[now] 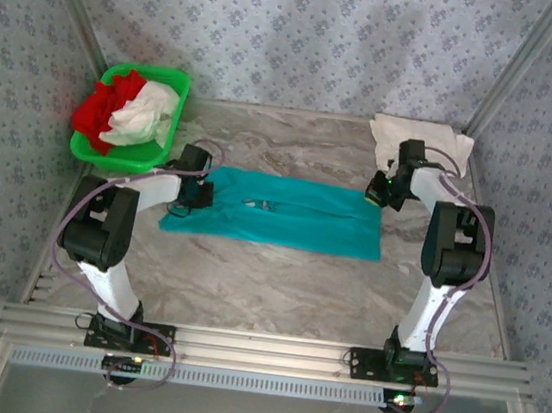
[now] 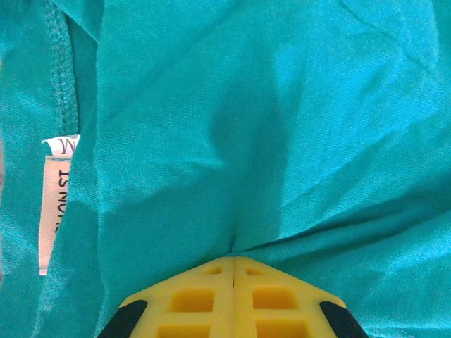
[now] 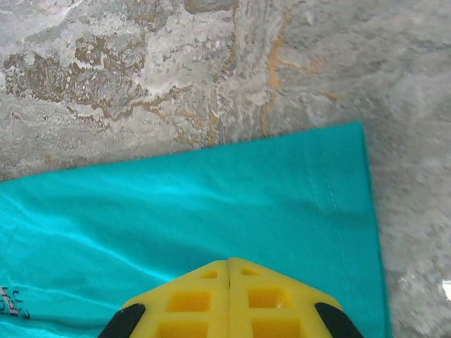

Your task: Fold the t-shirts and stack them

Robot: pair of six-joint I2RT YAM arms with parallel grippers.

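We see a teal cloth t-shirt (image 1: 275,212) lying folded into a long flat band across the middle of the grey marbled surface (image 1: 276,287), between the two arms. The left jaws are pressed together at the band's left end. In the left wrist view the yellow fingertips (image 2: 194,299) meet with no gap, and the teal cloth puckers into creases that run straight to their tips, so we read them as pinching the shirt. Beside them a white sewn-in label (image 2: 56,204) peeks out from under a stitched hem.

The right jaws sit at the band's far right corner, likewise pressed together. In the right wrist view they rest over smooth cloth just inside the hemmed edge, and we cannot tell whether any fabric is caught between them.

At the far left corner stands a green plastic basket (image 1: 175,81) holding two crumpled garments: a red cloth t-shirt (image 1: 101,110) and a white cloth t-shirt (image 1: 146,118). A folded white cloth (image 1: 421,136) lies flat at the far right corner, just behind the right arm (image 1: 453,243).
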